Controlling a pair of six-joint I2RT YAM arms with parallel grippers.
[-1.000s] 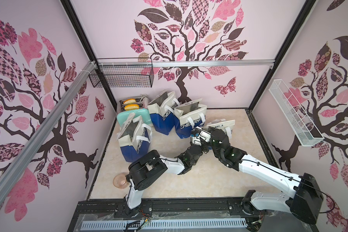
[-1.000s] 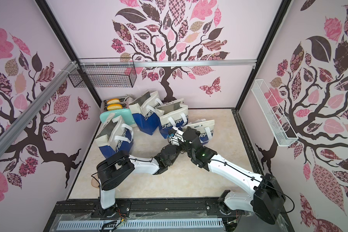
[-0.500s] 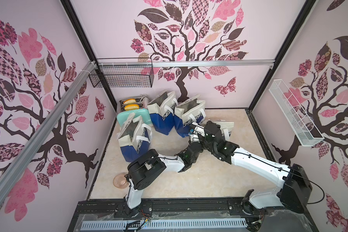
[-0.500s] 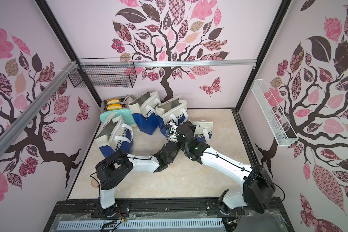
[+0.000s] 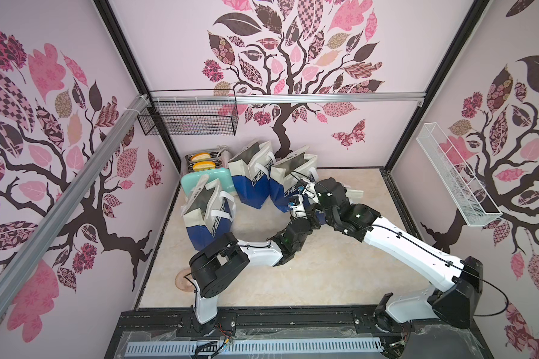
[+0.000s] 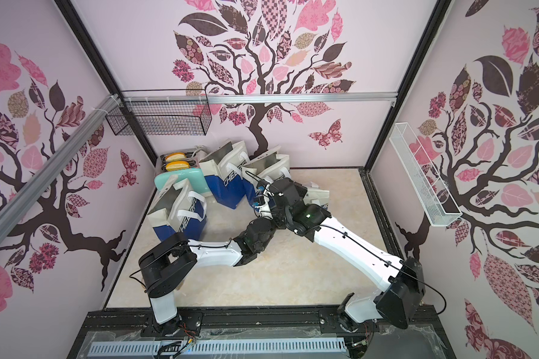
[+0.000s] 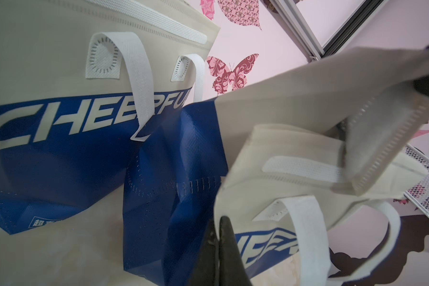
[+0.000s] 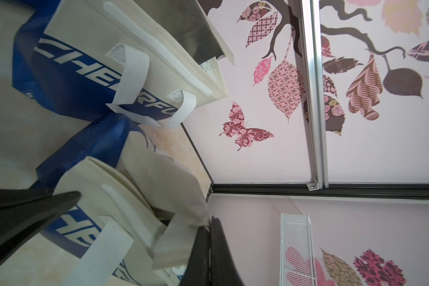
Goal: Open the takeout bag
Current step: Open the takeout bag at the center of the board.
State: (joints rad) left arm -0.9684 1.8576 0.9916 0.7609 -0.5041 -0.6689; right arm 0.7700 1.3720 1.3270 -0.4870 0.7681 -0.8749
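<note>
Fabric takeout bag [image 7: 295, 99], cream-and-blue, dimpled

The takeout bag [image 5: 353, 193] sits rightmost in the bag row [image 5: 252, 186]; toaster [image 5: 199, 181] behind leftmost bag [image 5: 204, 217].

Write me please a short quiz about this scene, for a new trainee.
1. True or false: the left tool and the right tool are both shut on the takeout bag.
2. The toaster body is: A teal, B red, C black?
3. How many other bags stand on the floor?
Key: 1 true; 2 A; 3 three.
</note>
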